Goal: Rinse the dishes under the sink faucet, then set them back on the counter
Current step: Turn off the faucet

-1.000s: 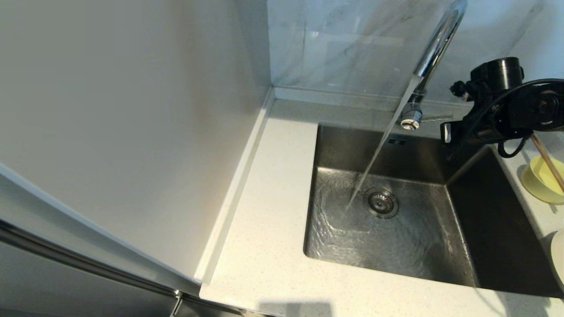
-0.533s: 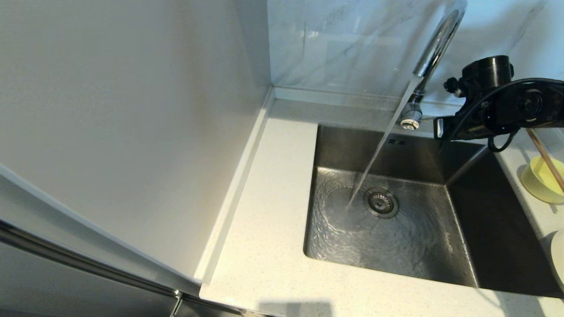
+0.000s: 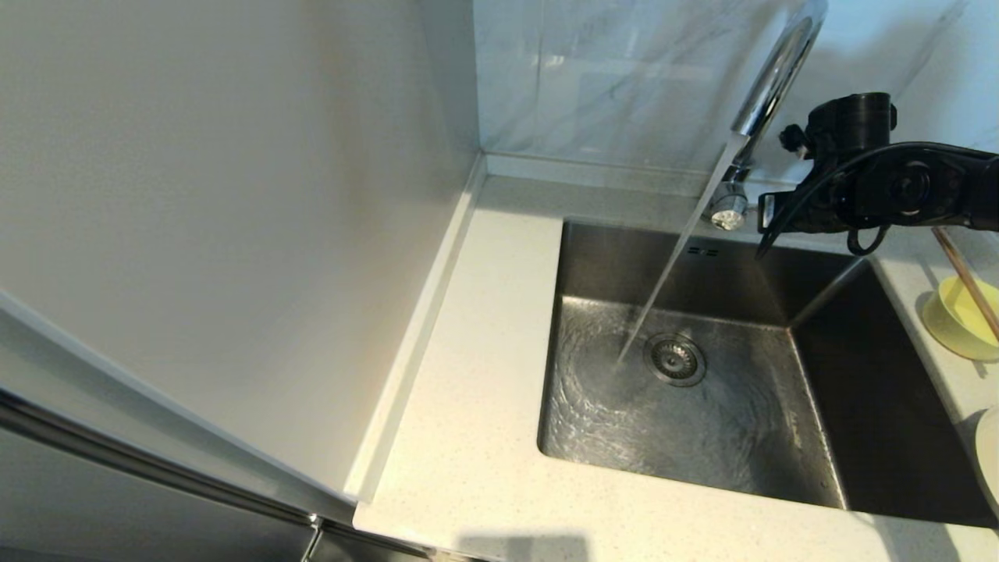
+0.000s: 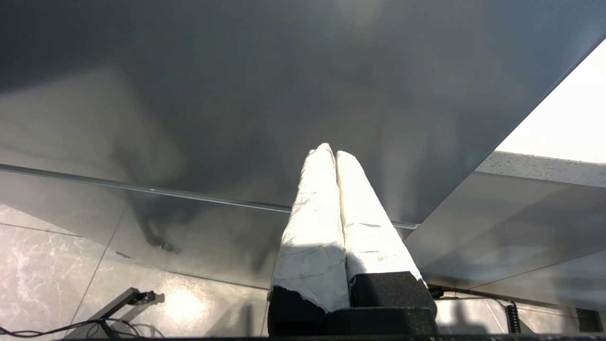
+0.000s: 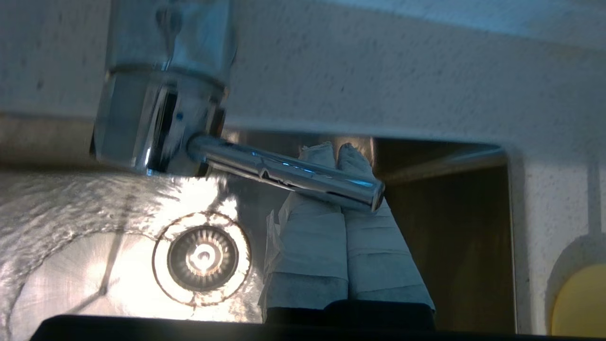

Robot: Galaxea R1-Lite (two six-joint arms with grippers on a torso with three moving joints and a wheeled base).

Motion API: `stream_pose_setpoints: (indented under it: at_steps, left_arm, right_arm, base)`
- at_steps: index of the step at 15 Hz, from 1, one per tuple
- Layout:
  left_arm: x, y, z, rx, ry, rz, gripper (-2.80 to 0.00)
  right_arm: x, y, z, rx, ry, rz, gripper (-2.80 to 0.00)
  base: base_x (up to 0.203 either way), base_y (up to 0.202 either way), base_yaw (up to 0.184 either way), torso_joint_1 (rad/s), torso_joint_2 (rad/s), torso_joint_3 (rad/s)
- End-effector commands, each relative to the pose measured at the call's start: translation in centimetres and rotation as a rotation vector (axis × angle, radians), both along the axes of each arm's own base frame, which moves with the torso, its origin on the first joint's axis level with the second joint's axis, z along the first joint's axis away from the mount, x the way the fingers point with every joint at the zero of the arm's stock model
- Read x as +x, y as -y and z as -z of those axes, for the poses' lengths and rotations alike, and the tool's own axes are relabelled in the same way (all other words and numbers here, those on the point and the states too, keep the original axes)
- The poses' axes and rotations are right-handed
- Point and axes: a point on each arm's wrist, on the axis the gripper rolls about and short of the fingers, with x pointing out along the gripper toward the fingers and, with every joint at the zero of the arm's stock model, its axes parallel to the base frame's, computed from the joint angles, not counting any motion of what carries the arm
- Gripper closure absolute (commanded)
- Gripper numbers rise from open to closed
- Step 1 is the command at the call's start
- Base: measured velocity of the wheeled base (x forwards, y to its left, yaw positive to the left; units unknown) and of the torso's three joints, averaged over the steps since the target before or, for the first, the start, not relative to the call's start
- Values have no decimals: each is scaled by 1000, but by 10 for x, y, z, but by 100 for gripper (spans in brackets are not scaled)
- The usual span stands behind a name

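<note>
The speckled off-white counter surrounds the steel sink. At its right end rest a yellow bowl and a white plate.

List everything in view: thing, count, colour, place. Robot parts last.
sink faucet: 1, chrome, behind the sink, water running
faucet lever: 1, chrome, at the faucet's base
sink: 1, stainless steel, set in the counter
drain strainer: 1, metal, on the sink floor
counter: 1, off-white speckled, around the sink
bowl: 1, pale yellow, counter right of the sink
chopsticks: brown, across the bowl; count unclear
plate: 1, cream-white, right edge, cropped
right gripper: shut, tips against the lever
left gripper: shut, parked in front of the grey panel
</note>
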Motion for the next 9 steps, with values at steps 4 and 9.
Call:
stream_pose_setpoints:
  at_steps: [4, 9]
  left_arm:
    - [0, 0, 0, 0, 0, -1, 0]
    - [0, 0, 0, 0, 0, -1, 0]
  right_arm:
    - [6, 1, -5, -13, 97, 54, 0]
    - [-2, 2, -14, 14, 127, 80, 0]
  base:
    - [0, 0, 0, 0, 0, 0]
    - [0, 0, 0, 0, 0, 0]
